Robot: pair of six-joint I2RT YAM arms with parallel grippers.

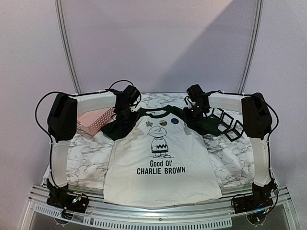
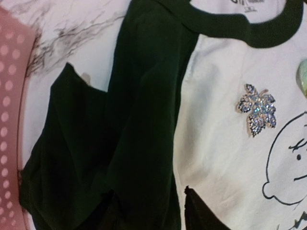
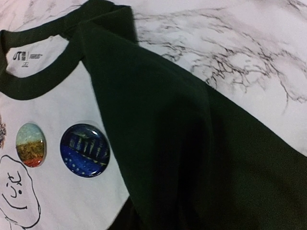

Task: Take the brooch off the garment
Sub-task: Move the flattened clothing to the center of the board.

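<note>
Pointing down, left hand (image 1: 124,114) and right hand (image 1: 194,114) overhang garment (image 1: 160,163) sleeves

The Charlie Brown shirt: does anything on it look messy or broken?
Nothing looks broken or spilled. The T-shirt lies flat, but its dark green sleeve near the pink tray is rumpled and folded. The sparkly leaf brooch sits a little tilted.

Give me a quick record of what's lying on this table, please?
shirt: white with dark green sleeves, lying flat, print up
brooch: sparkly leaf shape, pinned below the collar
orange-and-teal badge, blue badge: round, side by side on the chest
pink tray: beside one sleeve
black wire frames: beside the other sleeve
table: marble pattern
</note>
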